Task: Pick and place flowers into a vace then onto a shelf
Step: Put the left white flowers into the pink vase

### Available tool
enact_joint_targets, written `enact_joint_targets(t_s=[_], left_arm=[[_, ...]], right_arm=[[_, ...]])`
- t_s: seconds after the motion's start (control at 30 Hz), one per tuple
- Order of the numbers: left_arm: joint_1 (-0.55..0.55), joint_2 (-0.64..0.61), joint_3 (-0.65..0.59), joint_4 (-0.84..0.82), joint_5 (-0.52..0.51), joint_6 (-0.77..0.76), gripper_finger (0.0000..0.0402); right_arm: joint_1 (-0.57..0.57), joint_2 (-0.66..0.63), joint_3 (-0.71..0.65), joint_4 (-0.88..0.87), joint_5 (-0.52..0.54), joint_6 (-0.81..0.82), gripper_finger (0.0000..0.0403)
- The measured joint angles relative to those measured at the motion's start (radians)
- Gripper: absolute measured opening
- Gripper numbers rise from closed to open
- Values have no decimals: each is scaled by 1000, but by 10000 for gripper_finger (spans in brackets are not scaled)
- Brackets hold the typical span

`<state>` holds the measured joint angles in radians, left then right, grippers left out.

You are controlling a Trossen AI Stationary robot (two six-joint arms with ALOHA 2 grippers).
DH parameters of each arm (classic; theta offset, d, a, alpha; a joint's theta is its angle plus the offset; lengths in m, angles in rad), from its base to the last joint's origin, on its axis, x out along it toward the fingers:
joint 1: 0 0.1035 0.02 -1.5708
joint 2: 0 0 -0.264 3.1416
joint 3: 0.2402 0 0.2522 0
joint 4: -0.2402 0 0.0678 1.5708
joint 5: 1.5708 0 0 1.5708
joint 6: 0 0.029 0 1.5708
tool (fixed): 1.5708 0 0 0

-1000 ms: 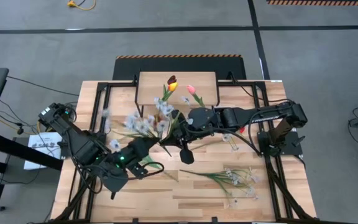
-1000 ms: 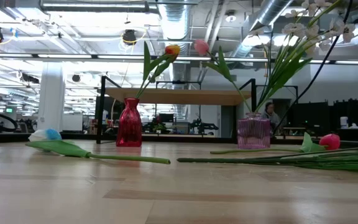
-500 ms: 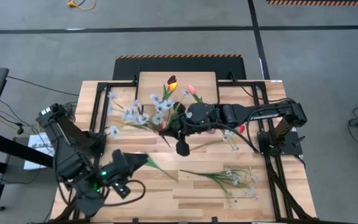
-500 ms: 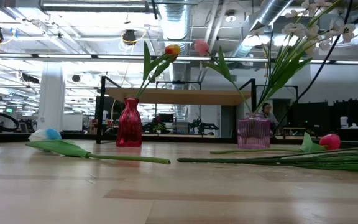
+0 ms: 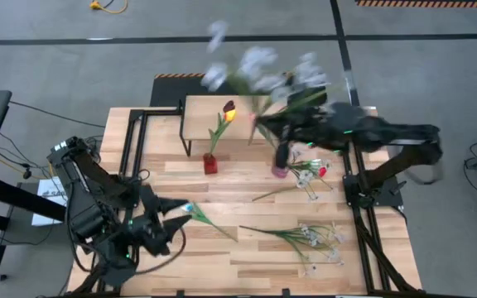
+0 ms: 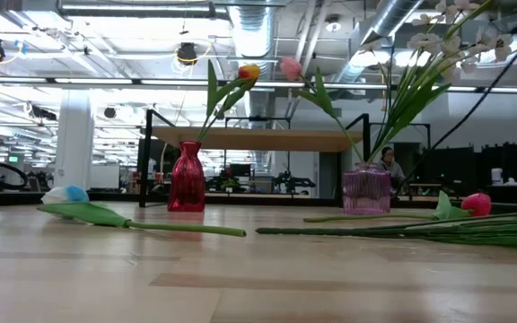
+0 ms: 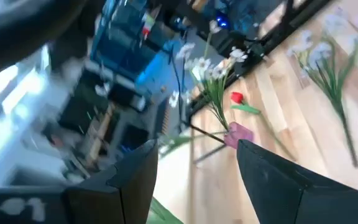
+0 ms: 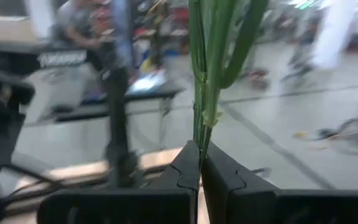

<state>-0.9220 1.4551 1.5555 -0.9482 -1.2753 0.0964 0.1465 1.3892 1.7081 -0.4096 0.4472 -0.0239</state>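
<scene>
Right gripper (image 8: pixel 200 163), fingers pinching the white spray (image 5: pixel 263 70), has swung it up over the pink vase (image 5: pixel 280 170) beside the shelf (image 5: pixel 247 108); left gripper (image 5: pixel 175 217), fingers spread, has retreated along the bench (image 5: pixel 222 265).

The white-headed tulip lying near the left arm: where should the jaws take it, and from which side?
Grip the tulip on its bare green stem, past the leaf, coming straight down with the jaws across the stem. It lies flat on the table, head toward the open left gripper, so only the top is free. The stem is thin, so this is a judgement.
</scene>
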Motion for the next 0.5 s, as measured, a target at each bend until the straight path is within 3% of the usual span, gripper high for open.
enact_joint_targets(t_s=[0.1, 0.37, 0.5], left_arm=[[18, -19, 0, -121, -18, -239, 213], [10, -39, -5, -545, -184, -958, 213], [-9, -40, -53, -623, -248, -1183, 212]], right_arm=[[37, -75, 0, -5, 139, -57, 0], [109, -221, -26, -53, 497, -113, 0], [80, -306, -113, -65, 549, -113, 0]])
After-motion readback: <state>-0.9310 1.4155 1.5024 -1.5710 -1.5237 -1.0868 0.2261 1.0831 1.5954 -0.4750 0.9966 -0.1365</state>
